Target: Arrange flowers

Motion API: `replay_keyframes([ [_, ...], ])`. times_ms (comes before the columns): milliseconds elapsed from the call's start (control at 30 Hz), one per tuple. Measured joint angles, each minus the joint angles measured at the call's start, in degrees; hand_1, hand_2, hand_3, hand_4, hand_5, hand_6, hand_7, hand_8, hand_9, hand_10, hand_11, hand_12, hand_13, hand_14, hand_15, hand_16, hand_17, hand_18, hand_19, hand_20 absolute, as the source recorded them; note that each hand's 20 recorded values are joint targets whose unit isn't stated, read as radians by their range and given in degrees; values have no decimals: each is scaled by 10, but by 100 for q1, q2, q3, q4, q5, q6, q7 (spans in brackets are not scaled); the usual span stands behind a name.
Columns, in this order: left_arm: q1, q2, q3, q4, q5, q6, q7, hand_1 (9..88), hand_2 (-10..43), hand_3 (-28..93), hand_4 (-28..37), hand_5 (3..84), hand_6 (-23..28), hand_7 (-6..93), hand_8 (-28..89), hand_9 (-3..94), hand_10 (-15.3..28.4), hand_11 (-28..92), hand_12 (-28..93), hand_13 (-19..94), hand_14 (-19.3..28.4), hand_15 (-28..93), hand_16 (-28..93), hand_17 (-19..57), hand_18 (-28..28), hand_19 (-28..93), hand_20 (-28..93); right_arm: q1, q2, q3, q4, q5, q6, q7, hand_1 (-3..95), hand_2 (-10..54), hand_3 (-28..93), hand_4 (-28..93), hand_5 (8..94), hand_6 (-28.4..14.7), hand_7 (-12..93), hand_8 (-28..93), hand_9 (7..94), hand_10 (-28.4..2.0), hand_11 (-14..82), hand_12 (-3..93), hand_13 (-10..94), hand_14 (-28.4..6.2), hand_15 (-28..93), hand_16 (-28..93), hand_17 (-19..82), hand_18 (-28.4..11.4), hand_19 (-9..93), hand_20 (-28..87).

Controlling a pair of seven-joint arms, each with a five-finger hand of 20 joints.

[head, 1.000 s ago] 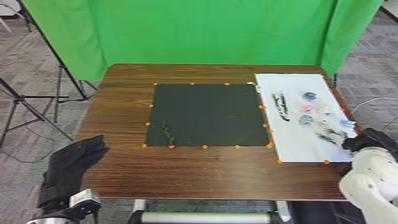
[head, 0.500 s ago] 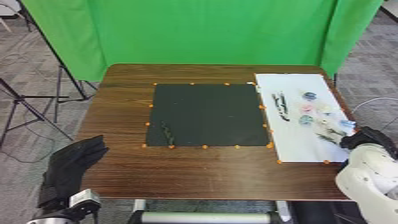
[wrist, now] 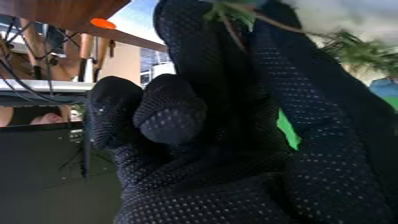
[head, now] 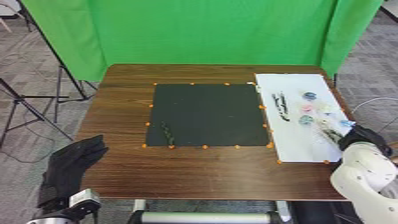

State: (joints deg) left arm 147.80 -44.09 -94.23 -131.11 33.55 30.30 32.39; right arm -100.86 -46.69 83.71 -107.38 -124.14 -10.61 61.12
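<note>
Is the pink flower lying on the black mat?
No, the pink flower lies on the white sheet, to the right of the black mat in the head view.

Green sprigs (wrist: 357,54) sit by the robot hand (wrist: 209,192).

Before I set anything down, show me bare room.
Bare: the black square mat right of its green sprig; the brown wooden tabletop along the mat's near edge. Crowded: the white rectangular sheet, from pastel flowers to the black-gloved right hand.
</note>
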Motion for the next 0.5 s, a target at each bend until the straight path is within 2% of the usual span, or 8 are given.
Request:
replay_keyframes([
  [133,1,30,22,5,-36,4,59,277,63,806,-187,532,153,207,-104,429,225,375,100,278,279,649,-141,-80,233,604,134,70,28,-130,23,-95,88,-20,536,13,727,-282,707,-36,479,185,824,-170,459,247,796,-103,781,252,604,-199,932,412],
  [300,15,96,37,8,-94,16,154,277,63,806,-188,532,153,207,-104,429,225,375,101,278,278,650,-141,-80,233,604,135,123,84,-214,-2,-219,465,-150,531,5,743,-283,723,-30,471,196,842,-167,458,252,810,-98,778,259,620,-194,932,422],
  [500,78,131,-15,4,-105,30,182,278,63,806,-188,532,153,207,-104,429,225,375,101,278,279,649,-141,-80,234,604,135,533,142,-468,-173,-259,565,-392,529,-1,753,-283,732,-30,459,205,849,-165,455,259,816,-96,775,267,625,-195,932,428],
])
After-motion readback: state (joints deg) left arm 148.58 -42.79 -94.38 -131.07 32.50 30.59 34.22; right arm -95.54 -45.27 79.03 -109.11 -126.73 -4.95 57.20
